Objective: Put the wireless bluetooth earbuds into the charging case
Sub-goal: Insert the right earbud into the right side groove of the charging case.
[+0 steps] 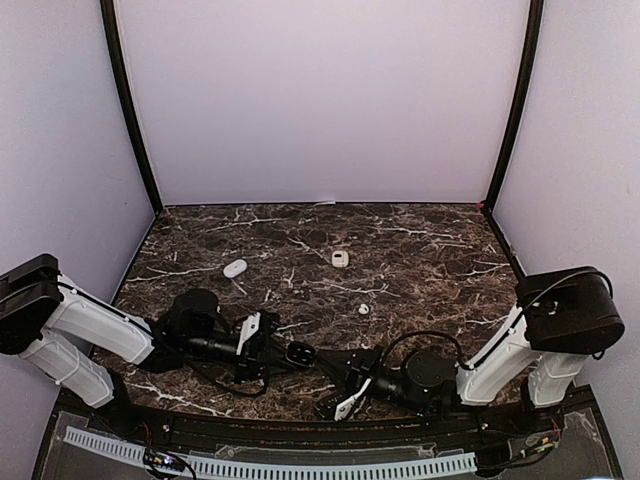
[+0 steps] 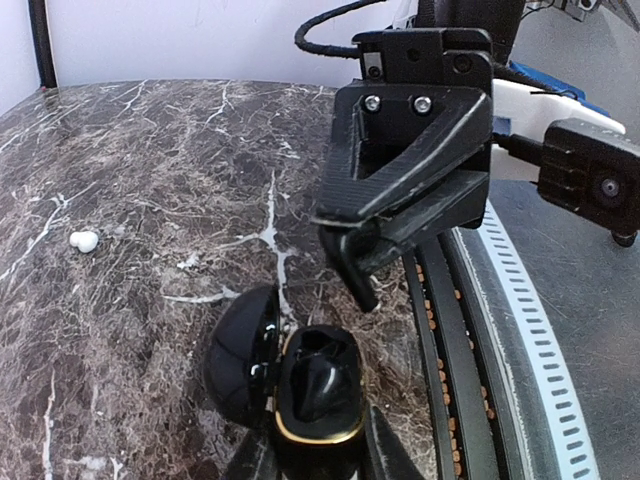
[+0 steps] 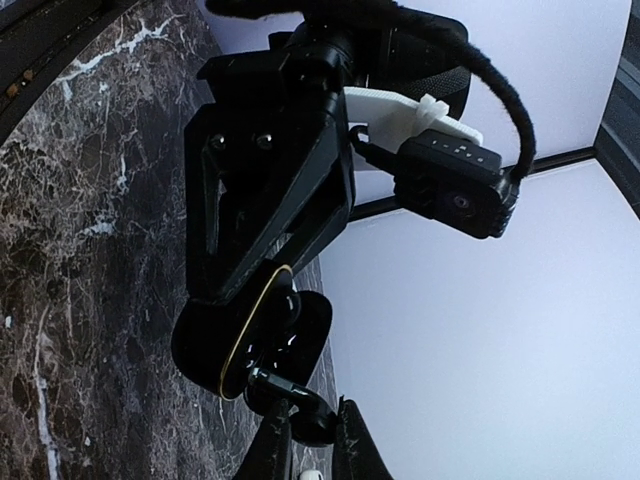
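Observation:
A black charging case [image 2: 318,395] with a gold rim stands open, its lid [image 2: 240,355] swung to the left. My left gripper [image 2: 318,452] is shut on the case body from both sides, low over the near table [image 1: 302,353]. My right gripper [image 3: 313,440] is shut on a black earbud [image 3: 318,425], whose stem reaches into the case opening [image 3: 250,340]. In the top view the right gripper [image 1: 332,366] meets the case from the right. A tiny white earbud [image 2: 84,240] lies loose on the marble [image 1: 364,309].
Two larger white pieces lie farther back on the marble table [image 1: 420,250], one on the left [image 1: 235,268] and one nearer the middle [image 1: 340,258]. The slotted table edge [image 2: 520,320] runs close to both grippers.

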`<state>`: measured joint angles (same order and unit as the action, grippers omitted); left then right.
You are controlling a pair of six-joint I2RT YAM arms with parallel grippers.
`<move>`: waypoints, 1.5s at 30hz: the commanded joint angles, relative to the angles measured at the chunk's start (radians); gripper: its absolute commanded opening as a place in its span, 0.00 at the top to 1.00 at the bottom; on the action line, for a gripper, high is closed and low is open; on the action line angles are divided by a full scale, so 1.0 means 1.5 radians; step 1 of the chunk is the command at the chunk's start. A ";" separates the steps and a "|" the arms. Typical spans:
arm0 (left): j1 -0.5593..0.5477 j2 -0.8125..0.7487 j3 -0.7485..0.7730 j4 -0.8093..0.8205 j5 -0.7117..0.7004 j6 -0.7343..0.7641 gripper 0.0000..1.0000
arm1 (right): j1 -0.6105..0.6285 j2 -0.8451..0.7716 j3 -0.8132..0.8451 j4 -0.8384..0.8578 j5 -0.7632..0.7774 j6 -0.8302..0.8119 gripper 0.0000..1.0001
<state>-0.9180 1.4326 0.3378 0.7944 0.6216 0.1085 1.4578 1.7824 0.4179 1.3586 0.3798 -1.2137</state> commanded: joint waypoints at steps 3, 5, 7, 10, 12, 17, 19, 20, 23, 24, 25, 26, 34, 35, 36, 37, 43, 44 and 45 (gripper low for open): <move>0.004 -0.011 0.003 0.030 0.052 -0.002 0.91 | 0.007 0.017 0.011 0.042 0.028 -0.025 1.00; 0.004 -0.015 -0.001 0.036 0.059 -0.001 0.91 | 0.007 0.016 0.011 0.041 0.028 -0.028 1.00; 0.004 -0.018 -0.004 0.041 0.063 -0.001 0.91 | 0.007 0.015 0.011 0.037 0.029 -0.032 1.00; 0.005 -0.019 -0.004 0.043 0.068 -0.004 0.90 | 0.009 0.015 0.015 0.027 0.032 -0.041 1.00; 0.005 -0.017 -0.003 0.043 0.071 -0.005 0.90 | 0.010 0.017 0.018 0.027 0.034 -0.047 1.00; 0.005 -0.017 -0.003 0.043 0.075 -0.007 0.90 | 0.014 0.022 0.025 0.020 0.041 -0.066 1.00; 0.005 -0.018 -0.002 0.044 0.077 -0.007 0.90 | 0.014 0.025 0.028 0.018 0.044 -0.071 1.00; 0.005 -0.019 -0.003 0.043 0.079 -0.007 0.90 | 0.015 0.027 0.029 0.018 0.045 -0.073 1.00; 0.005 -0.019 -0.003 0.043 0.087 -0.007 0.90 | 0.015 0.032 0.032 0.019 0.048 -0.078 1.00; 0.005 -0.019 -0.003 0.044 0.087 -0.008 0.90 | 0.015 0.034 0.032 0.019 0.049 -0.080 1.00; 0.005 -0.019 -0.003 0.045 0.087 -0.008 0.90 | 0.016 0.034 0.032 0.020 0.049 -0.080 1.00; 0.005 -0.019 -0.003 0.044 0.086 -0.008 0.90 | 0.016 0.035 0.033 0.020 0.050 -0.082 1.00; 0.005 -0.009 0.000 0.048 0.080 -0.018 0.90 | 0.022 0.045 0.036 0.035 0.058 -0.098 1.00; 0.005 -0.008 0.001 0.048 0.079 -0.020 0.90 | 0.023 0.045 0.036 0.031 0.058 -0.099 1.00; 0.006 -0.008 0.001 0.049 0.079 -0.021 0.90 | 0.024 0.045 0.036 0.028 0.059 -0.101 1.00; 0.006 -0.008 0.000 0.052 0.078 -0.023 0.90 | 0.025 0.046 0.036 0.028 0.060 -0.103 1.00; 0.010 -0.012 -0.007 0.069 0.084 -0.032 0.90 | 0.030 0.049 0.030 0.022 0.062 -0.117 1.00; 0.011 -0.013 -0.007 0.071 0.085 -0.034 0.90 | 0.032 0.050 0.030 0.017 0.062 -0.122 1.00; 0.011 -0.014 -0.008 0.073 0.085 -0.036 0.90 | 0.032 0.052 0.030 0.016 0.062 -0.128 1.00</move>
<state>-0.9066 1.4307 0.3367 0.8249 0.7143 0.0704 1.4902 1.8366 0.4545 1.3743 0.4683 -1.3777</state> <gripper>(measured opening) 0.238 0.108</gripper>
